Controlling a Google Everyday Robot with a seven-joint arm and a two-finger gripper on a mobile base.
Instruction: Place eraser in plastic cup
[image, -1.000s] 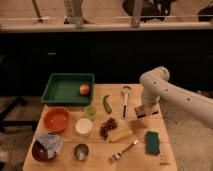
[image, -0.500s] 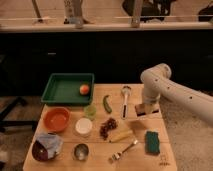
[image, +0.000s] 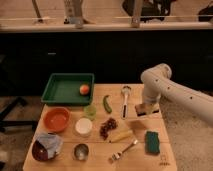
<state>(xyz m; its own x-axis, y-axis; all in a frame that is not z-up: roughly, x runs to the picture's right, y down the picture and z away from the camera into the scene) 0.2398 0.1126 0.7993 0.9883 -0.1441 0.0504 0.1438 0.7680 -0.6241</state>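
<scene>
My gripper (image: 145, 110) hangs from the white arm (image: 159, 80) over the right part of the wooden table (image: 165, 160). It is shut on the eraser (image: 143, 108), a small tan block with a dark underside, held a little above the table. The plastic cup (image: 90, 111), small and translucent light green, stands upright near the table's middle, well to the left of the gripper. It is just in front of the green tray.
A green tray (image: 60, 90) holds an orange fruit (image: 84, 89). Around the cup are a green pepper (image: 107, 104), a white container (image: 83, 126), an orange bowl (image: 56, 119) and a steel cup (image: 81, 151). Grapes (image: 107, 127), a spoon (image: 125, 97), a fork (image: 123, 150) and a teal sponge (image: 152, 141) lie nearer the gripper.
The gripper rose a little with the eraser in it and has shifted slightly left. Nothing else on the table moved.
</scene>
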